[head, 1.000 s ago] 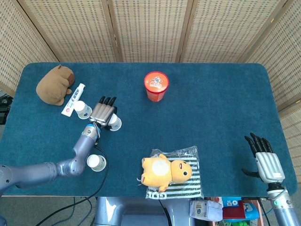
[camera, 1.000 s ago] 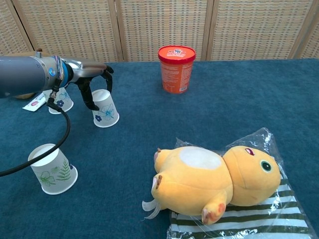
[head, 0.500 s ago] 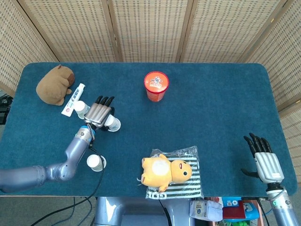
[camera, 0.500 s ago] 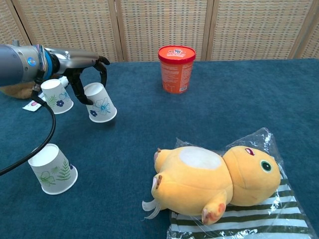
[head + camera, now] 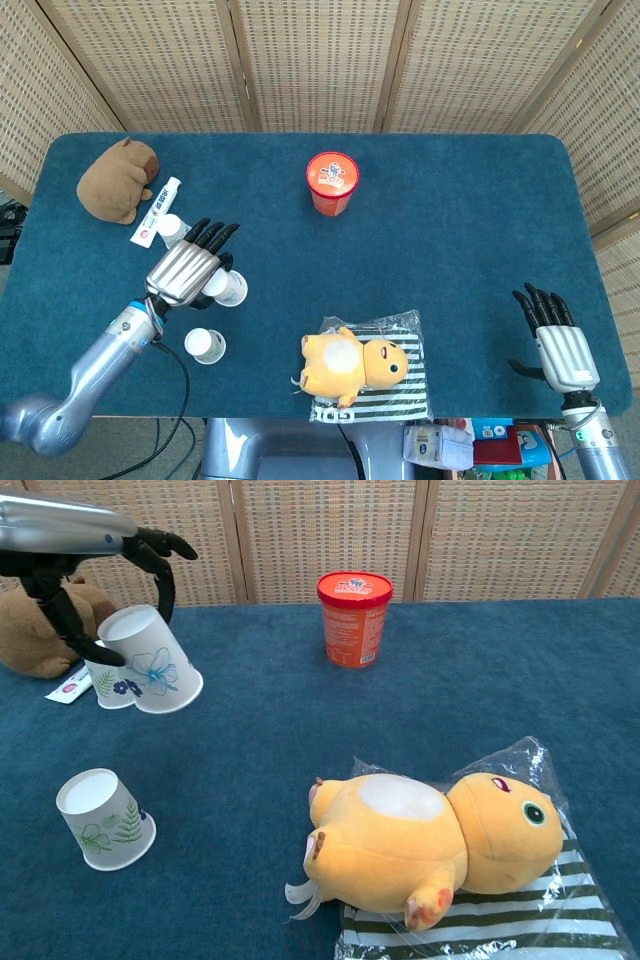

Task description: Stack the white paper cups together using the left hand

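The left hand (image 5: 95,575) grasps a tilted white paper cup (image 5: 150,662) lifted above the worktop (image 5: 420,690), just beside a second cup (image 5: 108,684), left of the red tub (image 5: 354,618); the right hand (image 5: 556,335) rests released

The left hand (image 5: 188,268) has a ribbed, brushed-silver metal back and glossy black fingers (image 5: 214,233). Behind it comes a blue ring at the wrist, then a rounded silver-grey metal forearm (image 5: 92,369) with a thin black cable (image 5: 181,375) hanging off it. The right hand (image 5: 556,340) is built alike: a silver, grooved back plate, black fingers (image 5: 541,302), and a grey wrist with a small green light beneath it.
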`<state>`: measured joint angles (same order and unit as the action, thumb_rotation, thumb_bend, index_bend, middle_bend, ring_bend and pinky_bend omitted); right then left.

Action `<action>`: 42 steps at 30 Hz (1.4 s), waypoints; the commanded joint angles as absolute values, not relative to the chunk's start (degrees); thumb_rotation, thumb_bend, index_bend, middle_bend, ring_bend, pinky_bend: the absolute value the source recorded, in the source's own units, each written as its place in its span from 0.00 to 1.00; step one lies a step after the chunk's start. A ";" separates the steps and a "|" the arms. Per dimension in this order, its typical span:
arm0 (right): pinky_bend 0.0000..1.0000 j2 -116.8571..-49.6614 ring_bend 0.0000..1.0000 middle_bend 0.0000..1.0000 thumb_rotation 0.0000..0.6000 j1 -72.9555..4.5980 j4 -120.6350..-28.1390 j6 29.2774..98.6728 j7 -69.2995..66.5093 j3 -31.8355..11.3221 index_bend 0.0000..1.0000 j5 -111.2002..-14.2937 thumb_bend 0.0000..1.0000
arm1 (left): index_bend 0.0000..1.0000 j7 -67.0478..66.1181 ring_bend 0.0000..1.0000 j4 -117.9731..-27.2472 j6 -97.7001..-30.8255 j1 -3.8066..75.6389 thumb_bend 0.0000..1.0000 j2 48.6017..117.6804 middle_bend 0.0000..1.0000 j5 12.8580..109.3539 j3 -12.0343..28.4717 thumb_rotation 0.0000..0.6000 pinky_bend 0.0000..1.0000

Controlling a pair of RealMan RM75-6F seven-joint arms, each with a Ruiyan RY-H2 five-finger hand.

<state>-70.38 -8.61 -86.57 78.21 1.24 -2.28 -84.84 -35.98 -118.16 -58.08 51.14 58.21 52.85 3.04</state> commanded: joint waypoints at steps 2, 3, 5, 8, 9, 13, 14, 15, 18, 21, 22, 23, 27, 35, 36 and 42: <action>0.00 -70.34 0.00 0.00 1.00 -8.42 -87.05 78.89 2.04 -2.31 0.00 -85.12 0.00 | 0.44 -32.03 0.00 -123.90 -61.41 43.97 0.24 52.16 0.00 63.29 -2.59 1.00 0.00; 0.00 -70.33 0.00 0.00 1.00 -8.36 -87.15 79.04 2.16 -2.31 0.00 -85.18 0.00 | 0.44 -31.31 0.00 -124.02 -61.69 42.96 0.24 51.52 0.00 65.02 -3.34 1.00 0.00; 0.00 -70.35 0.00 0.00 1.00 -8.29 -87.31 79.20 2.43 -2.29 0.00 -85.25 0.00 | 0.44 -29.35 0.00 -123.63 -62.51 40.81 0.24 50.75 0.00 68.75 -4.59 1.00 0.00; 0.00 -70.39 0.00 0.00 1.00 -8.26 -87.45 79.23 2.71 -2.29 0.00 -85.19 0.00 | 0.44 -27.36 0.00 -122.88 -63.08 39.04 0.24 50.51 0.00 71.85 -5.46 1.00 0.00; 0.00 -70.41 0.00 0.00 1.00 -8.25 -87.54 79.21 2.85 -2.25 0.00 -85.21 0.00 | 0.44 -26.67 0.00 -122.58 -63.13 38.41 0.24 50.38 0.00 72.89 -5.84 1.00 0.00; 0.00 -70.47 0.00 0.00 1.00 -8.19 -87.77 79.42 3.27 -2.17 0.00 -85.43 0.00 | 0.44 -25.33 0.00 -121.84 -62.95 37.07 0.24 49.90 0.00 75.12 -6.59 1.00 0.00; 0.00 -70.49 0.00 0.00 1.00 -8.17 -87.81 79.47 3.33 -2.14 0.00 -85.49 0.00 | 0.44 -25.10 0.00 -121.70 -62.88 36.85 0.24 49.79 0.00 75.46 -6.68 1.00 0.00; 0.00 -70.51 0.00 0.00 1.00 -8.17 -87.86 79.49 3.42 -2.11 0.00 -85.57 0.00 | 0.44 -24.84 0.00 -121.54 -62.62 36.53 0.24 49.53 0.00 75.77 -6.92 1.00 0.00; 0.00 -70.58 0.00 0.00 1.00 -8.18 -87.90 79.41 3.70 -2.05 0.00 -85.58 0.00 | 0.44 -24.81 0.00 -121.16 -61.85 35.96 0.24 48.94 0.00 76.13 -7.26 1.00 0.00; 0.00 -70.64 0.00 0.00 1.00 -8.22 -87.97 79.33 3.84 -2.01 0.00 -85.63 0.00 | 0.44 -24.50 0.00 -120.56 -61.22 35.57 0.24 49.37 0.00 76.10 -7.18 1.00 0.00; 0.00 -70.64 0.00 0.00 1.00 -8.23 -87.98 79.32 3.86 -2.00 0.00 -85.67 0.00 | 0.44 -24.43 0.00 -120.33 -60.98 35.50 0.24 49.68 0.00 76.08 -7.12 1.00 0.00; 0.00 -70.64 0.00 0.00 1.00 -8.24 -88.00 79.33 3.88 -1.99 0.00 -85.72 0.00 | 0.44 -24.44 0.00 -119.99 -60.64 35.43 0.24 50.17 0.00 76.05 -7.03 1.00 0.00; 0.00 -70.61 0.00 0.00 1.00 -8.18 -88.00 79.48 3.77 -1.99 0.00 -85.79 0.00 | 0.44 -24.92 0.00 -118.81 -60.05 35.23 0.24 52.12 0.00 76.00 -6.41 1.00 0.00; 0.00 -70.58 0.00 0.00 1.00 -8.22 -87.89 79.44 3.54 -1.98 0.00 -85.91 0.00 | 0.44 -26.13 0.00 -117.12 -59.01 34.91 0.24 55.37 0.00 74.74 -5.41 1.00 0.00; 0.00 -70.58 0.00 0.00 1.00 -8.21 -87.89 79.47 3.51 -2.00 0.00 -85.91 0.00 | 0.44 -26.29 0.00 -116.98 -58.84 34.92 0.24 55.64 0.00 74.49 -5.33 1.00 0.00; 0.00 -70.52 0.00 0.00 1.00 -8.07 -88.03 79.86 3.45 -1.98 0.00 -86.15 0.00 | 0.39 -28.90 0.00 -114.90 -56.92 35.35 0.24 58.95 0.00 71.51 -4.99 1.00 0.00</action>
<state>-70.51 -8.07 -88.03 79.86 3.44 -1.98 -86.15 -27.81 -115.66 -57.48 35.16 57.93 72.39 -5.13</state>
